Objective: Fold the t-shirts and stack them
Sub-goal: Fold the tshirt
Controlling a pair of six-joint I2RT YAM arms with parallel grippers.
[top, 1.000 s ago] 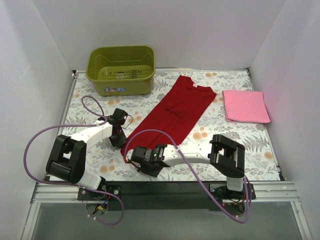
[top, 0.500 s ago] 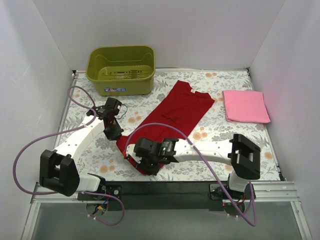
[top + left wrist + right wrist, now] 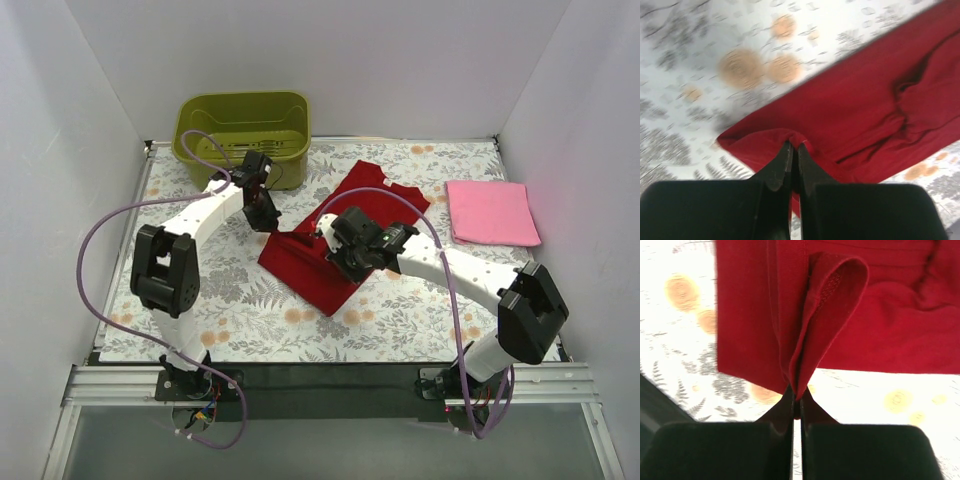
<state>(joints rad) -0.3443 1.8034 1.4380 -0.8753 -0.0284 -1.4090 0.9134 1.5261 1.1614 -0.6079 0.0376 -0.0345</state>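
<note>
You have the left gripper (image 3: 792, 148) clenched on a pinch of the deep red t-shirt (image 3: 305, 268), on the side toward the olive-green tub (image 3: 215, 160). In the left wrist view its tips meet on a small ridge of red cloth at a corner of the shirt. Your right gripper (image 3: 796, 396) is clamped too, grasping a fold of the same shirt's stitched edge, which loops away from the closed tips in the right wrist view. From above, the red shirt lies around the middle of the flower-patterned table (image 3: 200, 290), bunched and partly doubled over itself between the two grippers, its collar end toward the far right. The light pink t-shirt (image 3: 490, 212) lies folded flat near the right edge, well apart from the red one and from both grippers
</note>
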